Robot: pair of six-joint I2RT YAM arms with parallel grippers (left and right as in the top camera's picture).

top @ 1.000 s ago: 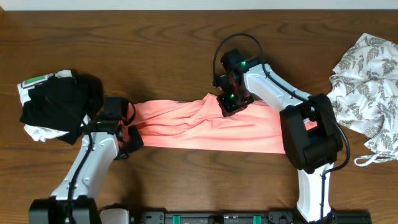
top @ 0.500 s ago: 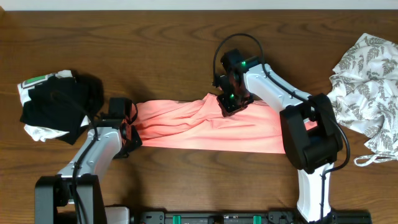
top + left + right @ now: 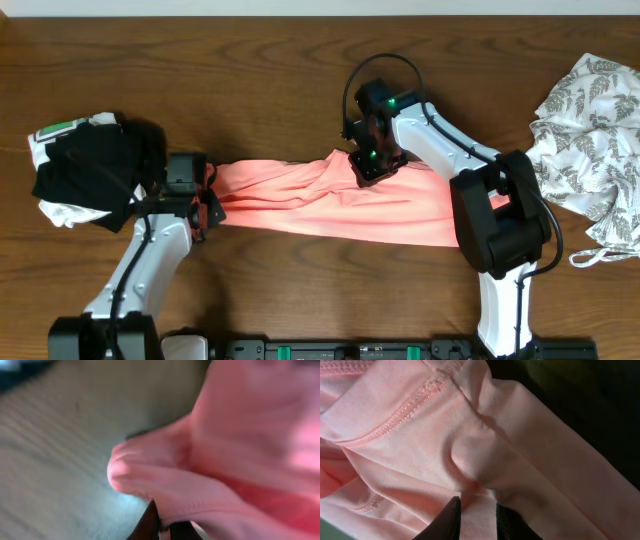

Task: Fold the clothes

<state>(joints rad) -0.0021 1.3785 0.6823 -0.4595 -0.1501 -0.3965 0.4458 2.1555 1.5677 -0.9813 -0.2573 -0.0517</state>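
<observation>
The salmon-pink T-shirt [image 3: 300, 205] lies stretched in a long rumpled band across the middle of the wooden table. My left gripper [image 3: 207, 205] is shut on its left end. In the left wrist view a fold of the pink shirt [image 3: 240, 450] bulges just above the closed left gripper [image 3: 165, 530]. My right gripper [image 3: 368, 165] is part open over the shirt's far edge near the middle. In the right wrist view hemmed pink fabric [image 3: 420, 435] fills the frame, and a pleat of it sits between the dark tips of the right gripper [image 3: 477, 520].
A black-and-white bundle [image 3: 95, 170] lies at the left, close to my left arm. A white garment with grey leaf print [image 3: 590, 140] is heaped at the right edge. Bare brown wood [image 3: 300, 90] runs along the far side.
My left gripper has shut on the shirt's left end and moved a little toward the far side, drawing that end with it. The right arm has stayed still.
</observation>
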